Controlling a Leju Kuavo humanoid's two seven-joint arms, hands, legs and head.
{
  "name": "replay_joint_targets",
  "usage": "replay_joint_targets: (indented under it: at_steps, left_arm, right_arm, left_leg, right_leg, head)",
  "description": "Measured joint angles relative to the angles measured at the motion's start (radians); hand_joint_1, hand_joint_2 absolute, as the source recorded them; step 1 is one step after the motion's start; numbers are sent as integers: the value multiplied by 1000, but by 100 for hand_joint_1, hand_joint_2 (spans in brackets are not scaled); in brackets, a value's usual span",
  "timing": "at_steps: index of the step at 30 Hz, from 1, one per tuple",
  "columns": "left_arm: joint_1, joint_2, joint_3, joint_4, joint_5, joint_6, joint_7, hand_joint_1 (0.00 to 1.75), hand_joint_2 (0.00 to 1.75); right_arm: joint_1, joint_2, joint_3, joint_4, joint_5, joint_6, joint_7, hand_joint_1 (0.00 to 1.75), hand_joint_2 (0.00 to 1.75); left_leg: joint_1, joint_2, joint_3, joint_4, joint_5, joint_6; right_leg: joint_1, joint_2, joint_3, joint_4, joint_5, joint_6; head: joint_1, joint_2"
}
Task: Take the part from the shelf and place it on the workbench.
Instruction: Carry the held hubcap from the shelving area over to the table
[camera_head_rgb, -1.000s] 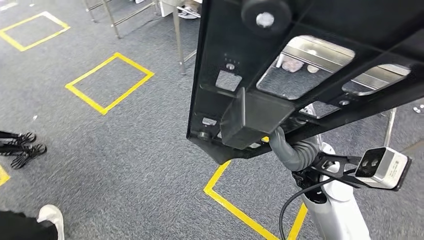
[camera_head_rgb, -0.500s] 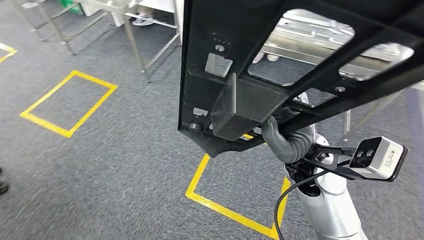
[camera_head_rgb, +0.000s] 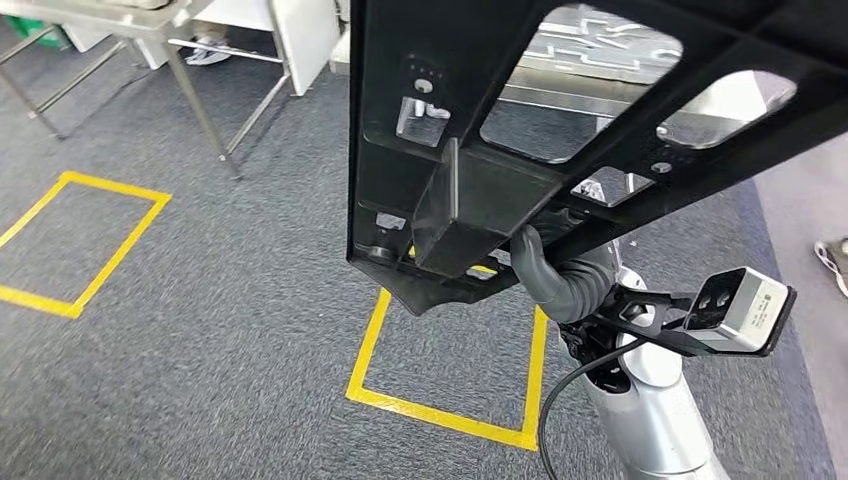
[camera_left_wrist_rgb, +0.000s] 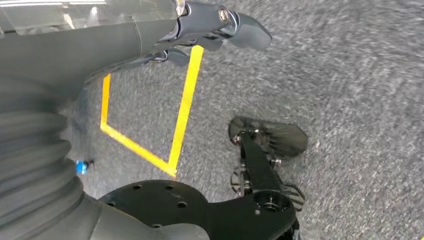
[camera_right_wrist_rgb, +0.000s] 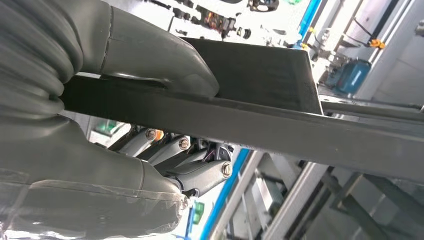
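A large black plastic part (camera_head_rgb: 470, 215), a flat frame with cut-outs and a box-shaped block on its underside, takes up the upper right of the head view. My right hand (camera_head_rgb: 560, 280) grips its lower edge from beneath and holds it up in front of me. In the right wrist view the thumb (camera_right_wrist_rgb: 160, 65) presses on top of the part's edge (camera_right_wrist_rgb: 260, 120) with the fingers (camera_right_wrist_rgb: 200, 175) curled under it. My left hand (camera_left_wrist_rgb: 100, 45) hangs over the carpet, holding nothing, fingers (camera_left_wrist_rgb: 235, 25) stretched out. A shiny metal table surface (camera_head_rgb: 590, 60) shows through the part's cut-outs.
Grey carpet carries yellow tape squares, one just ahead (camera_head_rgb: 380, 330) and one to the left (camera_head_rgb: 110, 250). A steel-legged table (camera_head_rgb: 200, 110) stands at the upper left. A person's shoe (camera_head_rgb: 832, 260) is at the right edge. The wrist camera (camera_head_rgb: 740, 305) juts out beside my right arm.
The whole picture has shifted as the camera turned: floor squares and table legs slid across and the metal table came closer. The part stays in my right hand.
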Motion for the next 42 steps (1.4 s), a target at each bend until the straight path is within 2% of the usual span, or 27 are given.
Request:
replay_joint_targets:
  at_steps: [2, 4, 6, 8, 10, 11, 12, 14, 15, 16, 17, 19, 21, 22, 24, 25, 26, 27, 28, 29, 31, 32, 36, 38, 40, 41, 42]
  left_arm:
    - [-1, 0, 0, 0, -3, -1, -1, 0, 175]
    - [-2, 0, 0, 0, -4, -2, -2, 0, 175]
    - [-4, 1, 0, 0, -4, -3, -4, 0, 175]
    - [-3, 1, 0, 0, -5, -6, -5, 0, 175]
    - [2, 0, 0, 0, -6, -11, -6, 0, 175]
    - [4, 1, 0, 0, -6, -15, -6, 0, 175]
    - [5, 1, 0, 0, -6, -19, -6, 0, 175]
    - [5, 2, 0, 0, -5, -30, -7, 0, 175]
    - [3, 3, 0, 0, -4, -35, -9, 0, 175]
    - [2, 4, 0, 0, -3, -39, -11, 0, 175]
    - [0, 4, 0, 0, -1, -42, -14, 0, 175]
    - [-3, 5, 0, 0, 1, -47, -18, 0, 175]
    - [-3, 5, 0, 0, 2, -52, -21, 0, 175]
    - [-2, 5, 0, 0, 2, -53, -21, 0, 175]
    - [0, 5, 0, 0, 2, -53, -22, 0, 175]
    - [2, 5, 0, 0, 2, -53, -22, 0, 175]
    - [4, 5, 0, 0, 2, -53, -22, 0, 175]
    - [4, 5, 0, 0, 2, -53, -22, 0, 175]
    - [5, 5, 0, 0, 2, -54, -22, 0, 175]
    - [4, 5, 0, 0, 2, -54, -22, 0, 175]
    - [3, 4, 0, 0, 2, -55, -23, 0, 175]
    - [3, 4, 0, 0, 2, -55, -24, 0, 175]
    - [2, 6, 0, 0, 1, -56, -29, 0, 175]
    - [2, 7, 0, 0, 0, -55, -31, 0, 175]
    - [5, 6, 0, 0, 1, -53, -31, 0, 175]
    - [7, 6, 0, 0, 2, -53, -32, 0, 175]
    - [9, 6, 0, 0, 2, -52, -32, 0, 175]
  right_arm:
    - [-5, 0, 1, 3, -3, -1, -1, 175, 175]
    - [-7, 0, 3, 6, -7, -3, -2, 175, 175]
    - [-10, 1, 5, 8, -9, -5, -2, 175, 175]
    - [-13, 2, 9, 11, -10, -8, -2, 175, 175]
    - [-13, 3, 13, 17, -11, -14, -2, 175, 175]
    - [-12, 3, 15, 20, -12, -16, -2, 175, 175]
    - [-12, 3, 16, 22, -13, -18, -2, 175, 175]
    - [-12, 3, 16, 27, -14, -21, -2, 175, 175]
    - [-13, 3, 16, 29, -15, -24, -2, 175, 175]
    - [-14, 3, 16, 31, -15, -28, -1, 175, 175]
    - [-14, 3, 16, 34, -15, -31, -1, 175, 175]
    - [-14, 2, 16, 37, -15, -35, 0, 175, 175]
    - [-16, 0, 16, 38, -15, -36, 0, 175, 175]
    - [-17, -1, 16, 39, -15, -36, 0, 175, 175]
    - [-18, -2, 17, 42, -15, -36, 1, 175, 175]
    - [-17, -3, 17, 44, -15, -36, 1, 175, 175]
    - [-16, -5, 17, 47, -16, -36, 3, 175, 175]
    - [-16, -6, 17, 50, -17, -36, 6, 175, 175]
    - [-17, -8, 18, 52, -19, -35, 9, 175, 175]
    - [-18, -10, 18, 55, -21, -35, 12, 175, 175]
    - [-20, -12, 19, 59, -25, -34, 16, 175, 175]
    - [-22, -13, 20, 60, -26, -35, 17, 175, 175]
    - [-23, -15, 23, 64, -27, -37, 26, 175, 175]
    - [-23, -15, 25, 65, -27, -37, 27, 175, 175]
    - [-24, -15, 27, 70, -27, -37, 23, 175, 175]
    - [-23, -15, 29, 74, -27, -36, 21, 175, 175]
    - [-23, -15, 30, 77, -27, -36, 19, 175, 175]
  left_leg:
    - [-4, 16, 3, 5, -8, -13]
    - [-3, 30, 9, 4, -13, -25]
    - [2, 5, 2, 31, -38, -35]
    - [6, -46, -44, 137, -99, -40]
    - [7, -67, -111, 272, -149, -41]
    - [7, -69, -130, 302, -149, -40]
    - [6, -71, -129, 291, -127, -37]
    - [5, -84, -80, 165, -49, -24]
    - [3, -92, -53, 96, -20, -16]
    - [1, -99, -33, 47, -2, -10]
    - [-2, -103, -24, 23, 2, -6]
    - [-3, -102, -22, 15, 5, 1]
    - [1, -95, -16, 2, 14, 13]
    - [3, -90, -13, -4, 18, 18]
    - [2, -81, -13, -7, 20, 24]
    - [1, -76, -14, -6, 19, 24]
    - [1, -72, -15, -5, 18, 23]
    - [2, -69, -15, -5, 17, 21]
    - [2, -66, -14, -3, 15, 19]
    - [2, -65, -12, -1, 11, 15]
    - [-2, -63, -12, 6, 1, 4]
    - [-4, -62, -12, 9, -4, -2]
    - [0, -58, -9, 23, -24, -25]
    - [3, -64, -50, 112, -65, -32]
    - [3, -67, -133, 256, -112, -35]
    - [3, -68, -168, 303, -116, -35]
    - [3, -68, -186, 313, -99, -34]
  right_leg:
    - [6, -13, 21, -44, 5, -11]
    - [7, 10, 20, -44, 7, -23]
    - [4, 30, 23, -50, 11, -34]
    - [2, 48, 25, -52, 13, -42]
    - [6, 73, 24, -51, 13, -46]
    - [8, 87, 24, -50, 13, -47]
    - [10, 100, 25, -50, 13, -47]
    - [12, 121, 27, -48, 13, -47]
    - [14, 129, 27, -47, 12, -45]
    - [14, 136, 26, -46, 13, -41]
    - [13, 141, 24, -46, 14, -36]
    - [12, 147, 21, -49, 16, -22]
    - [13, 121, 13, -31, 1, -11]
    - [14, 100, -3, 5, -22, -5]
    - [10, 65, -61, 128, -87, 3]
    - [7, 60, -91, 190, -111, 7]
    - [4, 57, -108, 225, -117, 10]
    - [0, 56, -105, 221, -104, 12]
    - [-2, 53, -83, 177, -76, 14]
    - [-4, 48, -45, 107, -41, 14]
    - [-1, 35, 17, -12, -5, 4]
    - [1, 32, 30, -38, -4, -4]
    - [4, 42, 43, -50, -15, -33]
    - [2, 44, 59, -55, -21, -44]
    - [6, 48, 72, -56, -33, -51]
    - [8, 52, 80, -56, -40, -52]
    - [10, 56, 89, -55, -48, -52]
  head:
    - [-1, 0]
    - [-2, 0]
    - [-4, 0]
    - [-8, 0]
    - [-11, 0]
    - [-11, 0]
    - [-11, 0]
    - [-11, 0]
    - [-11, 0]
    - [-12, 0]
    - [-12, 0]
    - [-12, 0]
    - [-10, 0]
    - [-8, 0]
    - [-6, 0]
    - [-6, 0]
    - [-5, 0]
    - [-5, 0]
    - [-5, 0]
    - [-5, 0]
    - [-6, 0]
    - [-6, 0]
    - [-8, 0]
    - [-14, 0]
    - [-19, 0]
    - [-19, 0]
    - [-19, 0]
